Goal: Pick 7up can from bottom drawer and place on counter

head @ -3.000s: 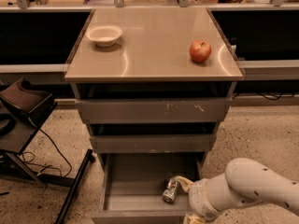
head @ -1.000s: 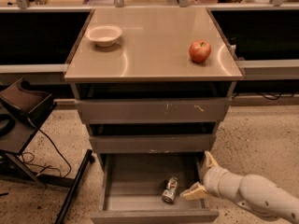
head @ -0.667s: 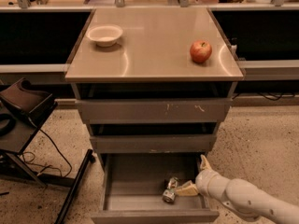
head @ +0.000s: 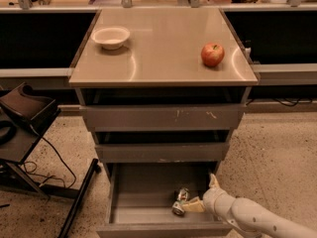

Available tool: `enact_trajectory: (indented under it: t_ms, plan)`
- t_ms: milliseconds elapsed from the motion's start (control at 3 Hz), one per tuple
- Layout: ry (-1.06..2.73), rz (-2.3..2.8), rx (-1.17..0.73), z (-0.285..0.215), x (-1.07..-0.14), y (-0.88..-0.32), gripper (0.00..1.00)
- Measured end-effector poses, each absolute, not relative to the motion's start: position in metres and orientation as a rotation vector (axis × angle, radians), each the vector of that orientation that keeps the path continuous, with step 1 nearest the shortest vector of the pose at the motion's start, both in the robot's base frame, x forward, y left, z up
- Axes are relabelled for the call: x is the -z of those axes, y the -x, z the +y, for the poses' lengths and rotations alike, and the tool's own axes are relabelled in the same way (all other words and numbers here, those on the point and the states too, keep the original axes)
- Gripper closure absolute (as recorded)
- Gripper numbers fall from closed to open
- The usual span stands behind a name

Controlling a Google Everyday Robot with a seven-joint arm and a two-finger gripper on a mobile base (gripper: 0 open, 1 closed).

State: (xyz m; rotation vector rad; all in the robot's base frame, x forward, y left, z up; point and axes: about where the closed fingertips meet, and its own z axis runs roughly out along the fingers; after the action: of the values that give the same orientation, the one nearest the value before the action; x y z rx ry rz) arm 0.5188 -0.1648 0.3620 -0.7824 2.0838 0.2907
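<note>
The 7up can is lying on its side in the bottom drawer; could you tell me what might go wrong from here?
The 7up can lies on its side, so the open gripper, whose lower finger is beside it, may roll it away. Lifting it, the arm could hit the middle drawer just above. On the counter, the apple is well out of the way.

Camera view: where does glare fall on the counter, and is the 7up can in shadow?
Camera view: curved glare streaks on the counter near the bowl and the apple; the bottom drawer is dimmer, yet the 7up can glints; the open hand sits just right of it.
</note>
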Motion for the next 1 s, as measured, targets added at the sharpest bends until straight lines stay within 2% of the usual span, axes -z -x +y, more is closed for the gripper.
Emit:
enact_trajectory:
  t_ms: [333,1000]
  plan:
    - [0.761,2.082,-0.34,-0.151,-0.329,-0.537,0.0]
    - [0.845,2.179,-0.284,-0.141,-0.254,-0.603,0.0]
